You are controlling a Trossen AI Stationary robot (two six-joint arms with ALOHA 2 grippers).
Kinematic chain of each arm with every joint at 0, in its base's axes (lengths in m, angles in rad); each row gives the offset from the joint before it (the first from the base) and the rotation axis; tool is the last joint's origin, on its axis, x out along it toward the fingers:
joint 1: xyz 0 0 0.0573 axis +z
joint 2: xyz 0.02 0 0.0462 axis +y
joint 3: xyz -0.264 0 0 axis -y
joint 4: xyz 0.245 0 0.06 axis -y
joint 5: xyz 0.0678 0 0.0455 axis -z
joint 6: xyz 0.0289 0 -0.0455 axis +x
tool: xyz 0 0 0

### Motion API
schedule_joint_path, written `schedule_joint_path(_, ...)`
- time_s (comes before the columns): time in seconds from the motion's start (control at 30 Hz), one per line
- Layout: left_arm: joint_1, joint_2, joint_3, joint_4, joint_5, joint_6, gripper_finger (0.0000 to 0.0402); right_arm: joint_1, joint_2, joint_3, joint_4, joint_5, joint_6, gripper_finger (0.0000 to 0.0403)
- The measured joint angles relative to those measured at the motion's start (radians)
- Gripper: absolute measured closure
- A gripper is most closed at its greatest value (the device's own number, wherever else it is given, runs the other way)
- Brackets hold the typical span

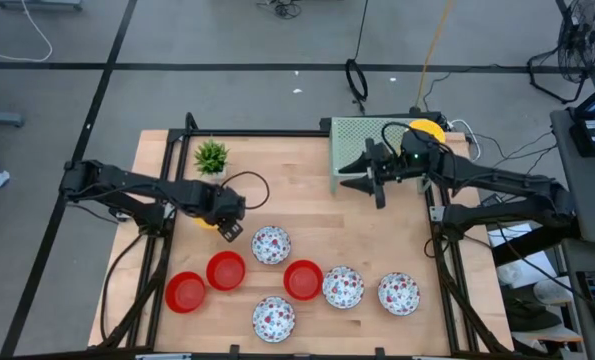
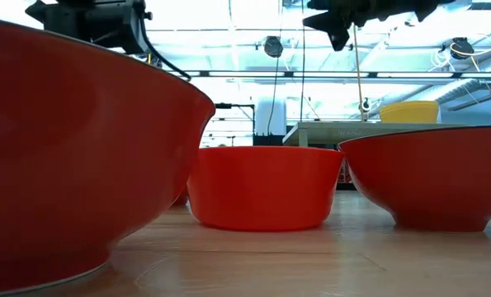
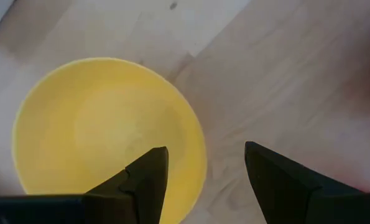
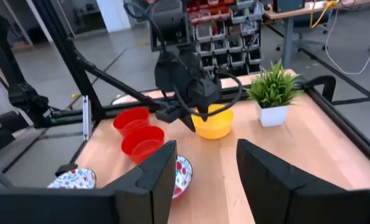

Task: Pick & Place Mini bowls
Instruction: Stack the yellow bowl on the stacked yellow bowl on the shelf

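— Yellow bowl [image 3: 107, 134] is sitting on the table [image 1: 307, 215] by the plant [image 1: 211, 156]; your left pincer [image 1: 229, 230] is hanging open, straddling its rim.

— You're needing to lower and close. Right pincer [image 1: 375, 185]?

— It's waiting open, empty, near the rack [image 1: 362, 135]. I'm reading no labels anywhere.

— What sort of place is shown here?

— A robotics lab or workshop. A wooden table [image 1: 307, 210] is framed by black metal rails [image 1: 277, 131], and two dark robot arms [image 1: 137, 192] are mounted at its sides.

— What else is seen?

— Cables [image 1: 357, 75] are trailed over a grey concrete floor [image 1: 227, 90]. A fan [image 1: 580, 40] is parked in one corner, and racks of parts bins [image 4: 225, 28] are stacked beyond the table.
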Motion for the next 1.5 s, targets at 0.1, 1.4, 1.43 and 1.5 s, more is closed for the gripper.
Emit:
schedule_joint_path(0.1,-0.02,0.0,-0.015,0.009,-0.046,-0.009,0.0186,0.0,0.0,-0.024,0.047,0.0,0.041,0.0248)
schedule_joint_path(1.4,-0.039,0.0,0.078,0.076,0.075,0.208,0.0395,0.143,0.01,-0.025,-0.013,0.168,-0.055,0.0248)
schedule_joint_path(1.43,-0.042,0.0,0.119,0.081,0.077,0.252,0.0396,0.143,0.018,-0.025,-0.021,0.194,-0.054,0.0248)
schedule_joint_path(1.5,-0.055,0.0,0.199,0.098,0.088,0.348,0.0396,0.143,0.033,-0.025,-0.041,0.217,-0.055,0.0248)
